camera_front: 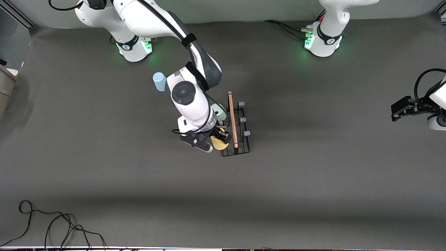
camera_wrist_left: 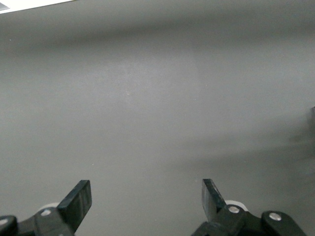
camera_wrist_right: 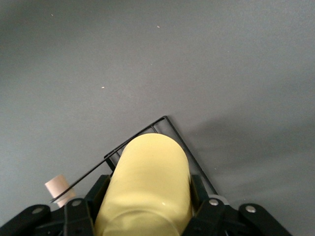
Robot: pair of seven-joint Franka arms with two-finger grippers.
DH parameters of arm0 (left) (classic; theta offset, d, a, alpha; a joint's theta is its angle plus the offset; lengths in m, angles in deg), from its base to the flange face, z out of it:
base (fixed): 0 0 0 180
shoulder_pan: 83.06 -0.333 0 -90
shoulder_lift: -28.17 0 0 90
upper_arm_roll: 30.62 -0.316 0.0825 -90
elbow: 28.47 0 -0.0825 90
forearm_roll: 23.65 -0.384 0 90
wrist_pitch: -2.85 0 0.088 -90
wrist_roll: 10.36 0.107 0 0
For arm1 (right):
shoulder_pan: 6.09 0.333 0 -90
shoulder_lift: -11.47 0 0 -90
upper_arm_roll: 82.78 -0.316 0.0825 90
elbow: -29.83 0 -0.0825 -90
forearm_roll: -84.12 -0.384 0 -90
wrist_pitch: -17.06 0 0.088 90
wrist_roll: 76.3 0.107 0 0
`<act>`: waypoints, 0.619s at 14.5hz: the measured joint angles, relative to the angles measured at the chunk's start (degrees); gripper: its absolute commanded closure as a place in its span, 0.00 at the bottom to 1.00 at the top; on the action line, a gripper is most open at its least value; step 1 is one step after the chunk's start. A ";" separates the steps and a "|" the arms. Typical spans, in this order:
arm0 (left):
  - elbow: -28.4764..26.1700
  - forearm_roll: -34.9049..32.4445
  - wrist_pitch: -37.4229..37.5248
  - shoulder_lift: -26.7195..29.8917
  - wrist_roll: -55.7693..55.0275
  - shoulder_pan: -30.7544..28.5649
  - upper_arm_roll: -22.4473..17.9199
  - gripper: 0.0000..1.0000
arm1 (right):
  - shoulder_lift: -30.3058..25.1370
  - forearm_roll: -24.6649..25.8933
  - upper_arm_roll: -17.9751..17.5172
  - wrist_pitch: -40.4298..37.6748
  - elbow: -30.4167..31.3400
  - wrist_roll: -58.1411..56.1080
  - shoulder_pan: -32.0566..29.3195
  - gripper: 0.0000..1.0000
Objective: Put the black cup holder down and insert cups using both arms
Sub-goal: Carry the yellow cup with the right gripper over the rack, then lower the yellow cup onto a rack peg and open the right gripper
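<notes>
Cups first: the light blue cup (camera_front: 159,81) stands on the table, farther from the front camera than the black cup holder (camera_front: 237,129). The right gripper (camera_front: 221,136) grasps the yellow cup (camera_front: 219,143) at the holder's near end. The pale grey-green cup (camera_front: 220,111) sits on the holder. The left gripper (camera_front: 400,108), fingers spread, waits at the left arm's end of the table.

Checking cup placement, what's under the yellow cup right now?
The black cup holder's corner and grey table show beneath the yellow cup; any peg below is covered by it.
</notes>
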 measured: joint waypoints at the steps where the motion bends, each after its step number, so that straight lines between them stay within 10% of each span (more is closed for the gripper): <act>1: 0.00 0.00 0.02 -0.08 0.08 -0.02 -0.01 0.00 | 0.38 0.00 0.00 0.25 0.00 0.00 0.04 0.33; 4: 0.00 0.00 0.05 -0.15 0.12 -0.09 -0.04 0.00 | 1.20 0.00 0.00 0.85 -0.01 0.02 0.19 0.09; 9: 0.00 0.00 0.07 -0.15 0.12 -0.24 -0.19 0.00 | 1.41 0.00 0.10 0.92 -0.21 0.05 0.19 0.08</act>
